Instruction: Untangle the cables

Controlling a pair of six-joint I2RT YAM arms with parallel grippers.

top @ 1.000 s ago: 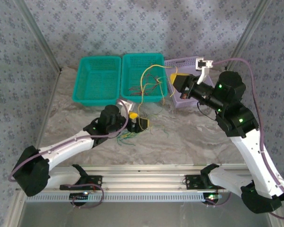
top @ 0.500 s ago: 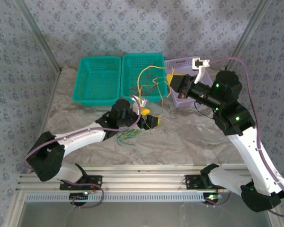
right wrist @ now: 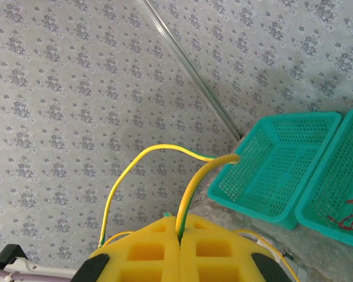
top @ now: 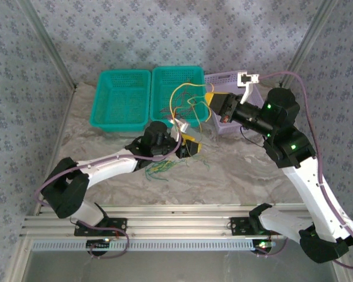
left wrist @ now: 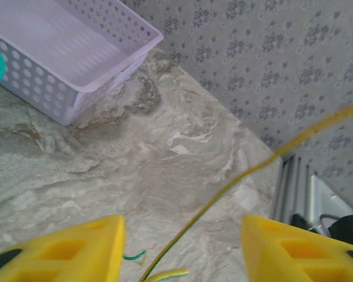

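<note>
Jaws: right gripper [right wrist: 179, 236] clamps yellow cable [right wrist: 223, 160]; left gripper [left wrist: 182, 244] agape, shifted rightward.

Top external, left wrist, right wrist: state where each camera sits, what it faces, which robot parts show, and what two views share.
Top external: above and behind, looking down on the table; both arms show.
Left wrist: low, facing lilac basket; left gripper open.
Right wrist: raised, facing wall and teal baskets; right gripper shut on yellow cable.
Shared: teal baskets, top and right wrist.
</note>
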